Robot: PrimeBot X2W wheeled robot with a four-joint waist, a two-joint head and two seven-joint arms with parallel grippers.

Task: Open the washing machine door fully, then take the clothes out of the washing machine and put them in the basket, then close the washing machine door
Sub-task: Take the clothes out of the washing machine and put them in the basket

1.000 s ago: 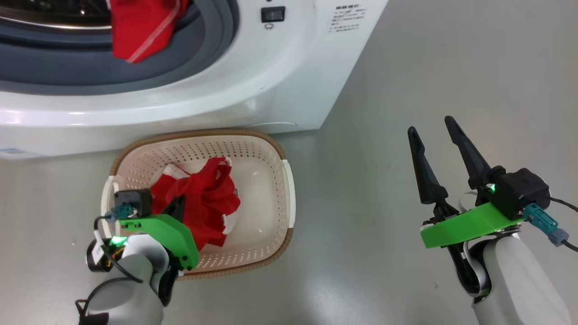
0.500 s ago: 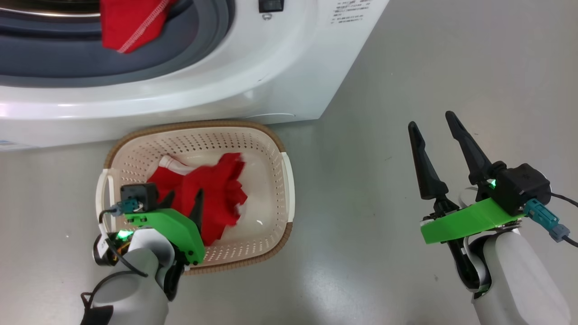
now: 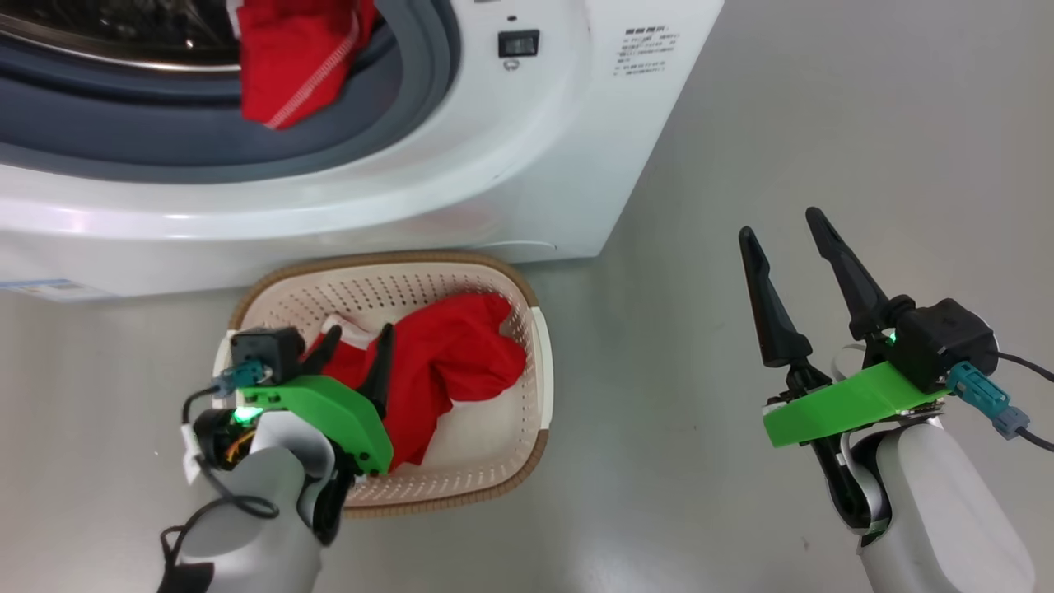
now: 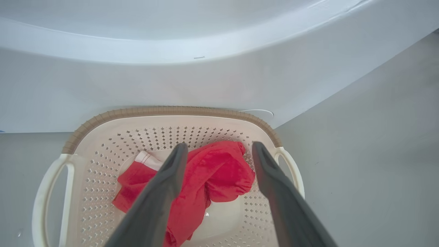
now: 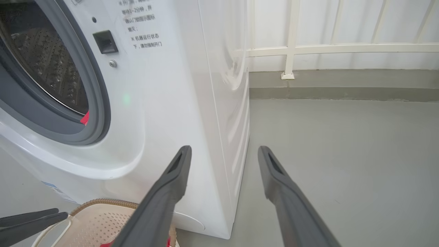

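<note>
Left pincer [image 3: 360,331] and right pincer [image 3: 779,224] gaping empty, one garment [image 3: 461,354] is lying in the basket [image 3: 370,262], a second garment [image 3: 288,58] waiting at eleven o'clock.

The washing machine [image 3: 527,165] is cased in glossy white; its door ring [image 3: 165,140] is of matt grey rubber, its drum [image 5: 48,65] of perforated steel. The basket [image 3: 478,463] is moulded in smooth cream perforated plastic, rimmed in brown woven-look. The clothes [image 3: 461,354] are of soft red cloth, stitched white. The floor [image 3: 823,123] is finished smooth, faintly sheened.
</note>
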